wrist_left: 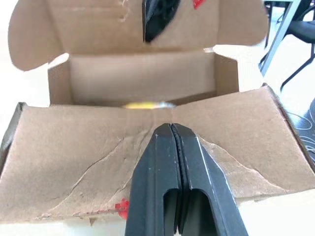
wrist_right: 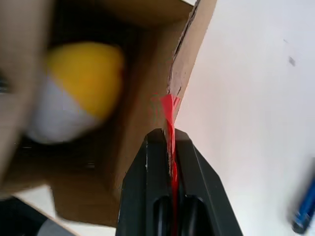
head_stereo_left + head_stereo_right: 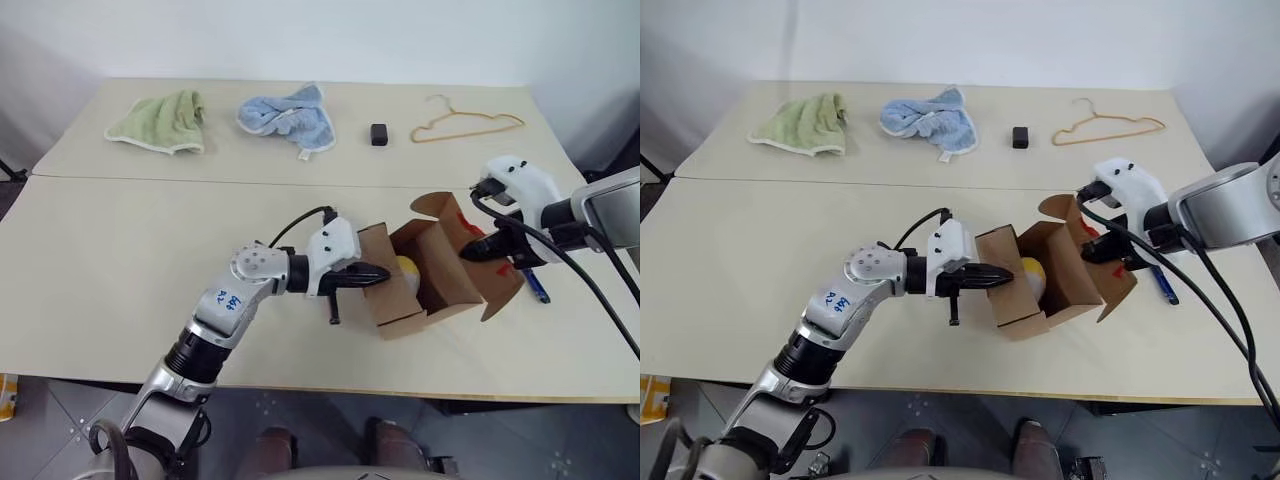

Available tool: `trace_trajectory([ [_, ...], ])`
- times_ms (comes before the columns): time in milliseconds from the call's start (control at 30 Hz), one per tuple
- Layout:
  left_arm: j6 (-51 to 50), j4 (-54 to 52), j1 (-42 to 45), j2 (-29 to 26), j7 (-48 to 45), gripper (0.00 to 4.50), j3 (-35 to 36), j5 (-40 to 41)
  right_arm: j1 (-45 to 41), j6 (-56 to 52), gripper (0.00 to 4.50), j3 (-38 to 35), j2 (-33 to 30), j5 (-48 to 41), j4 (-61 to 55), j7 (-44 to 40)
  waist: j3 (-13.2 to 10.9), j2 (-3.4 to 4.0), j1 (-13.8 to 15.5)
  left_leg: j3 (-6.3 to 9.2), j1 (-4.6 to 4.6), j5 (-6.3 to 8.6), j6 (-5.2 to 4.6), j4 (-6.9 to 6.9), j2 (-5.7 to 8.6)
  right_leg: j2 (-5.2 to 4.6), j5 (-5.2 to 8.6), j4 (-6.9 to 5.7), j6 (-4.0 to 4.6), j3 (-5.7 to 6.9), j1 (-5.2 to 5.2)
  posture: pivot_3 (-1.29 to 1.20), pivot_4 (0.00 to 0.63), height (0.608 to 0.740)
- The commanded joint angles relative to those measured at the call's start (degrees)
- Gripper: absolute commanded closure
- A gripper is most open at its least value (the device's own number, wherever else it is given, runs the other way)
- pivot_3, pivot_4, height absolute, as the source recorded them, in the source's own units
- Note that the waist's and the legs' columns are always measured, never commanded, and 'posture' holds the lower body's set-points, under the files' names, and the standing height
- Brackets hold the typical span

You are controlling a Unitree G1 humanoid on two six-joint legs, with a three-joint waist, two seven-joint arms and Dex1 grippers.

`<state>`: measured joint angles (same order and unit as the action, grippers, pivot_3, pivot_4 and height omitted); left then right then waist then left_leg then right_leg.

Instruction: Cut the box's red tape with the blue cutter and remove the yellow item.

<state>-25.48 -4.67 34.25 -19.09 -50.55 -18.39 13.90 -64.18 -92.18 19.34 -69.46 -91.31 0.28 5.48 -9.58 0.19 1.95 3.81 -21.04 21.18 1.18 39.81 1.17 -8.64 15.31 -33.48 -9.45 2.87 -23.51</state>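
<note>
Left tool (image 3: 372, 273) is clenched, its tips pressed against the near side of the box (image 3: 440, 272), nothing between them. Right tool (image 3: 474, 250) is clenched on the far flap, a strip of red tape (image 2: 171, 129) pinched between its fingers. The far flap is spread, and the box sits open on the worktop (image 3: 120, 270) with its long axis running from about 11 to 5 o'clock in the head view. Inside lies the yellow item (image 3: 406, 270), yellow cap over a whitish part. At 3 o'clock of the box, just past the right flap, the blue cutter (image 3: 538, 286) lies flat, pointing roughly 11 to 5 o'clock
</note>
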Motion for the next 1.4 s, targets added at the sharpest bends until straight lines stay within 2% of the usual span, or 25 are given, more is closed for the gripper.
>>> trace_trajectory([
  [33, -1.74, 2.93, -4.74, -0.71, 1.5, 4.5, -1.08, -1.74, 1.82, -0.32, 4.48, -3.11, -1.79, 4.08, -1.81, -4.86, 0.01, 0.01, 0.43, 0.01, 0.0, 0.0, 0.0, 0.06, 0.02, 0.0, -0.02, 0.0, 0.01, 0.0, 0.03, 0.0, 0.15, 0.74],
  [300, -1.9, -3.34, -9.22, -3.73, 0.95, 4.5, 6.63, 2.73, 11.75, -0.32, 4.48, -9.52, -0.08, 10.86, -4.76, -9.09, -0.08, 0.11, 0.88, -0.03, -0.14, 0.01, -0.03, 0.15, 0.04, 0.0, -0.13, 0.0, 0.03, -0.02, -0.09, 0.0, 0.15, 0.74],
  [633, -3.07, -5.35, -8.93, -6.34, 1.67, 4.5, 9.04, 3.05, 19.51, -0.32, 4.48, -18.66, 7.82, 10.46, -6.74, -4.39, -0.14, 0.09, 0.62, -0.07, -0.23, 0.0, -0.01, 0.12, 0.02, 0.01, -0.15, -0.01, 0.0, -0.01, -0.2, 0.0, 0.15, 0.74],
  [767, -6.98, -6.84, -10.83, -9.1, 1.38, 4.5, 9.72, 3.85, 23.57, 0.14, 3.61, -23.99, 11.71, 9.4, -8.46, -0.73, -0.16, 0.07, 0.38, -0.07, -0.22, 0.0, -0.01, 0.12, 0.02, 0.01, -0.15, -0.03, -0.01, -0.02, -0.2, 0.0, 0.15, 0.74],
  [833, -8.11, -7.05, -11.9, -10.23, 1.79, 4.12, 11.57, 4.73, 26.38, 1.95, 2.9, -27.08, 12.38, 8.83, -11.78, -1.36, -0.17, 0.08, 0.2, -0.07, -0.22, 0.0, -0.01, 0.11, 0.01, 0.01, -0.15, -0.03, -0.01, -0.02, -0.2, 0.0, 0.15, 0.74],
  [933, -8.45, -7.43, -13.97, -11.83, 1.16, 3.36, 16.03, 7.44, 32.2, 9.18, 1.91, -33.66, 11.22, 12.89, -19.27, -8.5, -0.18, 0.09, 0.02, -0.06, -0.23, 0.0, -0.01, 0.09, 0.01, 0.01, -0.15, -0.02, -0.01, -0.01, -0.21, 0.0, 0.15, 0.74],
  [1000, -8.32, -7.83, -16.09, -13.6, -0.62, 2.77, 19.79, 10.16, 37.87, 17.29, 1.23, -38.24, 10.03, 18.36, -24.03, -17.44, -0.18, 0.08, -0.2, -0.07, -0.21, 0.01, -0.02, 0.09, 0.01, 0.01, -0.15, -0.03, -0.02, -0.02, -0.2, 0.0, 0.15, 0.74],
  [1133, -7.58, -7.61, -22.66, -20.81, -8.13, 1.63, 29.55, 16.19, 53.6, 38.53, 0.02, -51.18, 10.91, 30.83, -27.18, -42.49, -0.24, -0.02, -0.56, -0.1, -0.15, 0.03, -0.04, -0.04, 0.0, 0.04, -0.16, 0.01, -0.03, -0.03, -0.17, 0.0, 0.15, 0.74],
  [1233, -7.35, -3.51, -28.06, -26.26, -12.61, 0.71, 36.74, 18.36, 64.02, 55.48, 0.0, -54.63, 12.27, 41.02, -27.06, -59.61, -0.25, -0.04, -0.63, -0.23, -0.02, 0.04, -0.07, -0.05, -0.01, 0.04, -0.16, -0.01, -0.03, -0.12, -0.13, 0.0, 0.15, 0.74],
  [1300, -7.43, -1.76, -31.82, -28.65, -13.97, 0.11, 40.13, 18.67, 67.33, 61.64, 0.0, -54.5, 12.94, 44.28, -26.51, -65.55, -0.27, -0.01, -0.87, -0.29, 0.1, 0.05, -0.07, -0.11, -0.06, 0.08, -0.15, -0.01, -0.03, -0.15, -0.12, 0.0, 0.15, 0.74],
  [1400, -8.97, -0.96, -36.32, -30.86, -15.67, 0.02, 44.71, 20.74, 68.28, 67.37, 0.0, -53.89, 13.86, 44.26, -25.68, -73.95, -0.35, -0.01, -1.2, -0.58, 0.45, 0.06, -0.08, -0.23, -0.12, 0.06, -0.15, -0.04, -0.03, -0.25, 0.04, 0.0, 0.15, 0.74],
])
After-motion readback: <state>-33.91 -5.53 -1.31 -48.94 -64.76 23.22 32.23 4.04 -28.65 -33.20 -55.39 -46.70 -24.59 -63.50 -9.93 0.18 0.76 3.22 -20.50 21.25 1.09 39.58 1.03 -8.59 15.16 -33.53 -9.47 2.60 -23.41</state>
